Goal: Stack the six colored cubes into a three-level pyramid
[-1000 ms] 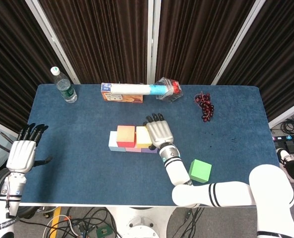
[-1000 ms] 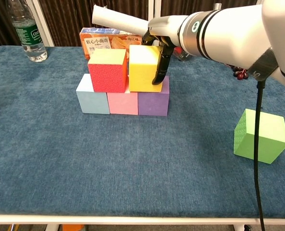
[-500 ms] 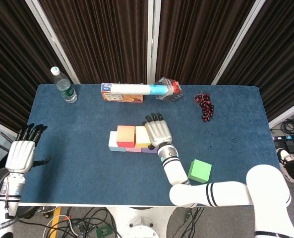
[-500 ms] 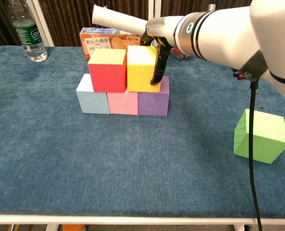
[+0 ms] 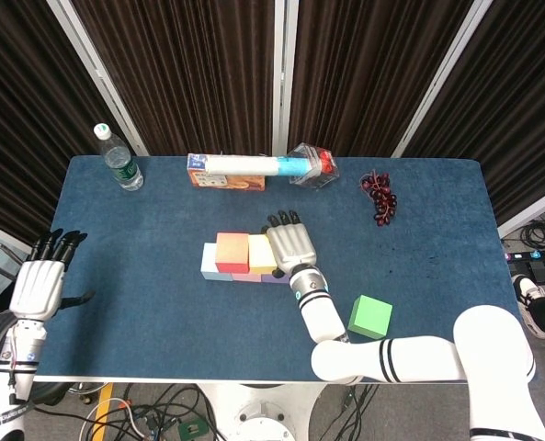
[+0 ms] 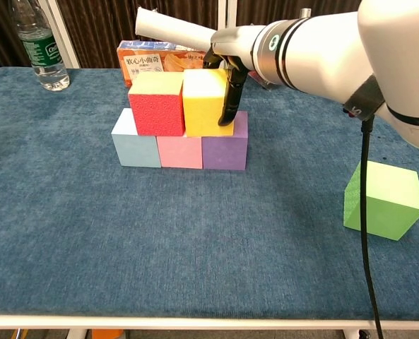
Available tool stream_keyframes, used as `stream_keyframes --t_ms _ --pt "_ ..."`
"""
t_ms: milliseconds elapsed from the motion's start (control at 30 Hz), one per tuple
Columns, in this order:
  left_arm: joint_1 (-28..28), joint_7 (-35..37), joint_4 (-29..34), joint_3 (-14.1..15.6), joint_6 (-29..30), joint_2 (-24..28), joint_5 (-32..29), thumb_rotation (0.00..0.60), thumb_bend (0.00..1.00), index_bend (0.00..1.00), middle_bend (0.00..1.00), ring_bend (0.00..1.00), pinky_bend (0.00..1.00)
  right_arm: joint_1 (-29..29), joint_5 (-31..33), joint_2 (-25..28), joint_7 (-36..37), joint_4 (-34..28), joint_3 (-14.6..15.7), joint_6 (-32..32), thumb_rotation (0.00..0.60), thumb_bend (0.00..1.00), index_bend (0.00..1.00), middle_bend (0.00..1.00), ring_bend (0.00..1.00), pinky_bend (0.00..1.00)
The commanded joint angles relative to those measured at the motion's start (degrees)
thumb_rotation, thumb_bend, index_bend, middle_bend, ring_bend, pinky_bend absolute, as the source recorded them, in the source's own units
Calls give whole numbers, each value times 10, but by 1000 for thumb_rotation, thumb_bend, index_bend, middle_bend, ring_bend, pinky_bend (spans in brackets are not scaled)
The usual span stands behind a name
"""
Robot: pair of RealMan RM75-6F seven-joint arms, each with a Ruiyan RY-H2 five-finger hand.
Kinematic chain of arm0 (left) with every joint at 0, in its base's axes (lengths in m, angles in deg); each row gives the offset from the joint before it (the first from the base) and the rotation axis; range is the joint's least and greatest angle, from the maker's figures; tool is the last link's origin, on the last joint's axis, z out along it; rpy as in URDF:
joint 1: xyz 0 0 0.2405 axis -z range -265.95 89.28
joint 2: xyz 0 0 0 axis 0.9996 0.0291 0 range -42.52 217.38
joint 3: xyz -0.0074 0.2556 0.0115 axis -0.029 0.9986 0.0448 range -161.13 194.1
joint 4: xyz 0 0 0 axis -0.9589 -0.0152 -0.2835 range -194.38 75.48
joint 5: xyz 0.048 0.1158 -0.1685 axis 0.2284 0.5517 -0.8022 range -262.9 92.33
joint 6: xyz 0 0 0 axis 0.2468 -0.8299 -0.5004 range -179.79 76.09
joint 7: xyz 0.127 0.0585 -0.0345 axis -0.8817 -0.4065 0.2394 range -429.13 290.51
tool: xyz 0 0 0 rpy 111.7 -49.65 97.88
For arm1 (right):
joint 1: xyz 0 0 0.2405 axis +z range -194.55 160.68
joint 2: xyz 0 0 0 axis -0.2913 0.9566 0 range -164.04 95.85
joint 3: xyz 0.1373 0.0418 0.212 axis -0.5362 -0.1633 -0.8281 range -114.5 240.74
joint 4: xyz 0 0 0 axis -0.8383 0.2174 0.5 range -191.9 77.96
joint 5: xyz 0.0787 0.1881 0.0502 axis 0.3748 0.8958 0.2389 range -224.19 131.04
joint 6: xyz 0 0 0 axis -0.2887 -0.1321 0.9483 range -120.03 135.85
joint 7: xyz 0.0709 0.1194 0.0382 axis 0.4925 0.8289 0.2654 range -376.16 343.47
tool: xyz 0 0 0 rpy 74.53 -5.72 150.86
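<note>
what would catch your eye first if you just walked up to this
The half-built block pyramid at mid-table: the right hand grips the yellow cube beside the red cube, atop a blue, pink and purple row. Next, the lone green cube near the front right edge.

Water bottle [image 6: 39, 44] top cut off; right hand [image 5: 292, 246] over yellow cube [image 6: 205, 102].

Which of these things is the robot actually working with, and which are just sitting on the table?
Working with: light blue cube, pink cube, purple cube, red cube, yellow cube under the right hand, green cube.

Just sitting there: water bottle, snack box, rolled tube, clear container, dark red cluster.
</note>
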Motion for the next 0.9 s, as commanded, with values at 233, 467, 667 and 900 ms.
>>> stream_keyframes --t_ms 233,467,667,900 --pt "-2 2 -1 -1 0 0 0 600 0 146 115 46 66 0 5 -2 -5 2 -4 2 600 101 377 110 0 0" --pt "-2 3 -2 -1 1 0 2 600 0 146 115 46 66 0 10 -2 -9 1 -6 0 600 101 230 96 0 0" --pt "-3 5 -3 -1 2 0 3 600 0 146 115 46 66 -1 10 -1 -9 0 -6 -3 600 101 140 92 0 0" --pt "-5 4 -1 0 3 1 5 600 0 146 114 46 66 -4 8 3 -8 -10 -6 -2 600 101 129 91 0 0"
